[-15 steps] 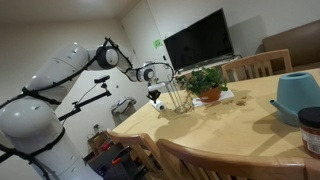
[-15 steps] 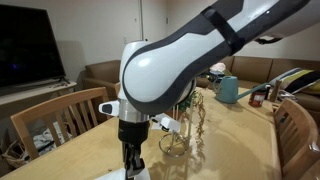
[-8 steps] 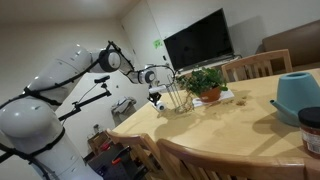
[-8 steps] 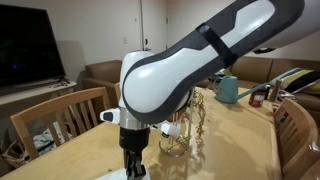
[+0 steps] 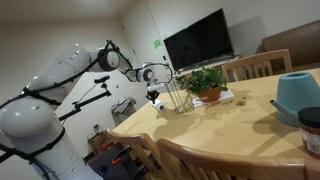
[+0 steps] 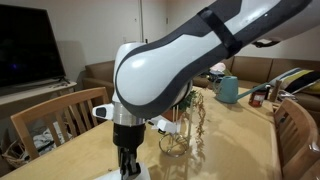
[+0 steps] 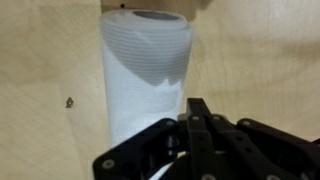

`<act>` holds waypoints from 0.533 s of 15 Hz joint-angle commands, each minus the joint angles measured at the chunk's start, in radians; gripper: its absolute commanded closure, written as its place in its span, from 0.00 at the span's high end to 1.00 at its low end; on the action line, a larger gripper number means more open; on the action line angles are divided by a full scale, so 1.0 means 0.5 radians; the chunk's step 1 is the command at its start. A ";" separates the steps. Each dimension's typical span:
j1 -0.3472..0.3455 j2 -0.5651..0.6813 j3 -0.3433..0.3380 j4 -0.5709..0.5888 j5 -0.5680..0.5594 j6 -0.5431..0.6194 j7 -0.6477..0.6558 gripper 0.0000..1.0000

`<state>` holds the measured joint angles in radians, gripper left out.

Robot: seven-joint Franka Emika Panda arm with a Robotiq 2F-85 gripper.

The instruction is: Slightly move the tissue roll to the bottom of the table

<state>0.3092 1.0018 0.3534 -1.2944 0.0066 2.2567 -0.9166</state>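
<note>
The tissue roll (image 7: 145, 75) is a white paper cylinder lying on its side on the light wooden table (image 7: 260, 50). In the wrist view my gripper (image 7: 198, 105) comes in from the bottom edge with its black fingers pressed together, just right of the roll's lower part and close against its side. In an exterior view the gripper (image 6: 126, 165) points down at the near table end, with a bit of the white roll (image 6: 128, 175) at the frame's bottom edge. In another exterior view the gripper (image 5: 155, 98) hangs over the far table corner; the roll is small but visible there.
A wire rack (image 6: 185, 130) stands just behind the gripper. A potted plant (image 5: 207, 82) and a teal container (image 5: 298, 95) are further along the table. Wooden chairs (image 6: 60, 115) line the table's sides. The table edge is close to the roll.
In an exterior view the arm has shifted a little to the left and down over the table end. The roll stays on its side.
</note>
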 commanded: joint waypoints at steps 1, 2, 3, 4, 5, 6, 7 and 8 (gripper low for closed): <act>0.048 -0.062 -0.085 -0.013 -0.054 0.009 0.128 0.00; 0.065 -0.070 -0.116 -0.017 -0.071 0.021 0.180 0.00; 0.071 -0.079 -0.134 -0.028 -0.081 0.045 0.214 0.00; 0.081 -0.085 -0.151 -0.030 -0.100 0.047 0.242 0.00; 0.091 -0.085 -0.168 -0.025 -0.115 0.044 0.271 0.00; 0.106 -0.085 -0.189 -0.022 -0.135 0.049 0.302 0.00; 0.098 -0.068 -0.173 0.003 -0.175 0.032 0.336 0.00; 0.103 -0.063 -0.178 0.013 -0.191 0.015 0.362 0.00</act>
<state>0.3423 0.9840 0.2846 -1.2931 -0.0489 2.2707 -0.7983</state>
